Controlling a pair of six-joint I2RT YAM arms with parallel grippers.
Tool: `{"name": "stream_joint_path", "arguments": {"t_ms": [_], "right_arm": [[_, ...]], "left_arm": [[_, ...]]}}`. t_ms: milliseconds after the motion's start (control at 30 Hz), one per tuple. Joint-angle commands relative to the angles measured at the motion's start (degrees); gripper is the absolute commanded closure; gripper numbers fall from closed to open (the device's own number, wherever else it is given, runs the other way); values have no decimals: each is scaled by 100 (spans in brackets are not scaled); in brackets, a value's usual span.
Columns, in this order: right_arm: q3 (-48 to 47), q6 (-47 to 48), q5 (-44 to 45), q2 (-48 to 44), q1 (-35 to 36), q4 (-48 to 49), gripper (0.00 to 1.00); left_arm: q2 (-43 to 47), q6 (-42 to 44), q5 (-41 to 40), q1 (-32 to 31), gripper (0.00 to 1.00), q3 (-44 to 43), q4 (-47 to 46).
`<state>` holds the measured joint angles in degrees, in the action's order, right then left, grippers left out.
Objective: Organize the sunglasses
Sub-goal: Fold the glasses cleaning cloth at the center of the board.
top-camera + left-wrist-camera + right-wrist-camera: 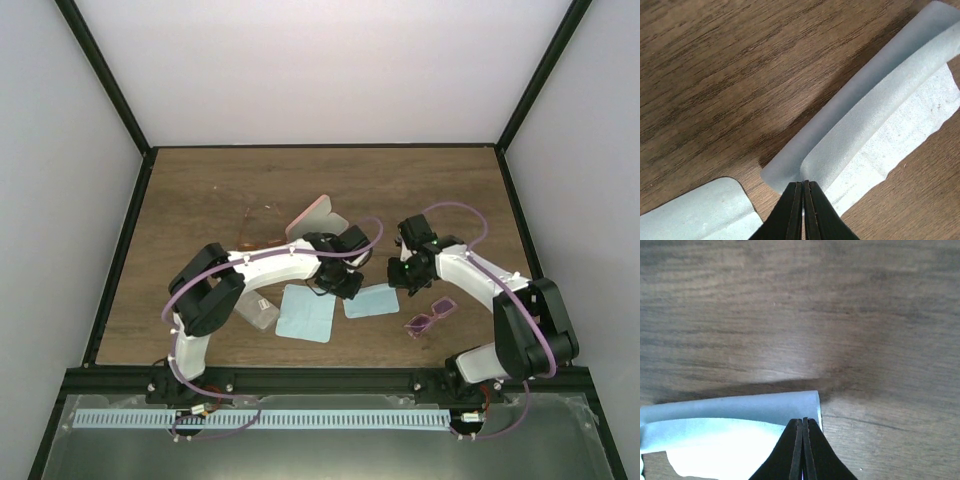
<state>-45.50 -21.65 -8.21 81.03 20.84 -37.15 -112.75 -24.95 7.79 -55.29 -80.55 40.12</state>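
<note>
Overhead and wrist views of the wooden bench [420,190]. We list items in descending order of size.

(a) Left arm [270,265], reaching from the near edge toward the middle of the bench; right arm [470,275], bent inward from the right side to meet it.

(b) Pink oblong case [318,218], just behind the left arm's wrist, about midway between the far and near edges.

(c) Second light blue cloth [305,312], lying flat near the near edge, left of the middle. Just to its right we see the folded light blue cloth [372,300], stretched between the two arms.

(d) Grey case [258,310], at the left side of the flat cloth and partly under the left arm.

(e) Orange-lens sunglasses [262,225], thin wire frame, resting on the bench left of the pink case. Purple-pink sunglasses [430,318], translucent frame, lying close to the near edge, right of the middle, below the right arm's wrist. Neither pair is touched by an arm.

(f) Left pincer [803,187], fingers pressed together on the raised fold at one end of the folded cloth. Right pincer [803,422], likewise pressed together on the cloth's opposite end.
</note>
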Motion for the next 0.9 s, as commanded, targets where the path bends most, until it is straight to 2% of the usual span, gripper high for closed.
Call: {"name": "stream_joint_path", "arguments": {"t_ms": [0, 867], "right_arm": [[90, -11, -121, -98, 60, -162, 99], [157, -7, -197, -225, 61, -460, 99]], "left_arm": [[125, -60, 6, -27, 96, 64, -41], [201, -174, 205, -168, 96, 365, -182]]}}
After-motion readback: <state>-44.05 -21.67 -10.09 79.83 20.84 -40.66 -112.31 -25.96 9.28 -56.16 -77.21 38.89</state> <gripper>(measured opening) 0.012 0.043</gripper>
